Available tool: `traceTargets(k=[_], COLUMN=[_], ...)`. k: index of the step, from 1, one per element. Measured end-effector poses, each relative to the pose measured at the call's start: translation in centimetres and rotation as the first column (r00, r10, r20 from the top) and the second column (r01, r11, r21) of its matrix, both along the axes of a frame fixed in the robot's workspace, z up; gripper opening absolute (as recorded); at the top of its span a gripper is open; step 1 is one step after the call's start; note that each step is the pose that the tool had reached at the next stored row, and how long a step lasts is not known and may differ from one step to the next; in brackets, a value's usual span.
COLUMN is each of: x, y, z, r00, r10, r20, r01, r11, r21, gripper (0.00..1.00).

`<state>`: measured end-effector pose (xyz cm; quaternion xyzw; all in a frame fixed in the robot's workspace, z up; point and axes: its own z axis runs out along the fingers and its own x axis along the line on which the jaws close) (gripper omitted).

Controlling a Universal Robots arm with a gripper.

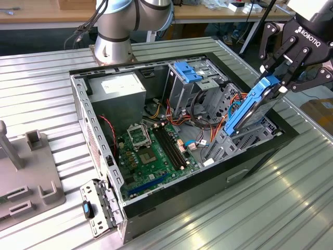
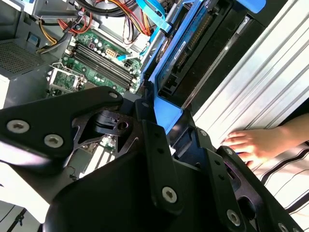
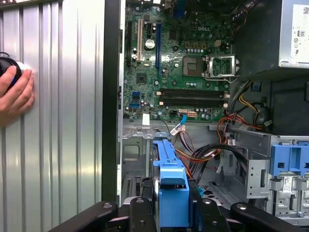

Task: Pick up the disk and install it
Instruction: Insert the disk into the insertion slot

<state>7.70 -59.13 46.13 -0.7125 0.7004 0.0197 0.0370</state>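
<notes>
Overall level: bright and even in all three views.
Source: overhead, judging by the lit top faces.
Glare: there is a white sheen on the ribbed metal table (image 1: 291,198) at the exterior view's near right, and the ribs wash out in the second wrist view.
Shadow: the computer case (image 1: 88,130) interior is dimmer, but the motherboard (image 1: 151,151) stays legible.
Colour: the disk (image 1: 250,112) frame is a vivid blue.

**Disk (image 1: 253,107) gripped, tilted at the drive bay (image 1: 221,147)**
A dark grey slab edged by a bright blue frame, it stands on edge and leans steeply. The gripper (image 1: 276,83) is clamped on its upper end, and its lower end meets the metal bay by the case (image 1: 255,154) wall on the exterior view's right. In both wrist views the blue frame (image 3: 172,189) (image 2: 166,104) runs out from between the fingers.
</notes>
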Motion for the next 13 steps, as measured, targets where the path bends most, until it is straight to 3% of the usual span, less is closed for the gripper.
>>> traceTargets(k=[5, 11, 13], x=[-0.1, -0.1, -0.11], y=[-0.01, -0.03, -0.03], z=[-0.19, -1.41, -1.42], r00=[1.0, 1.0, 1.0], r10=[0.0, 0.0, 0.0], r20=[0.0, 0.0, 0.0], r01=[0.0, 0.0, 0.0], r11=[1.0, 1.0, 1.0], r21=[0.0002, 0.0001, 0.0001], gripper=[0.37, 0.37, 0.37])
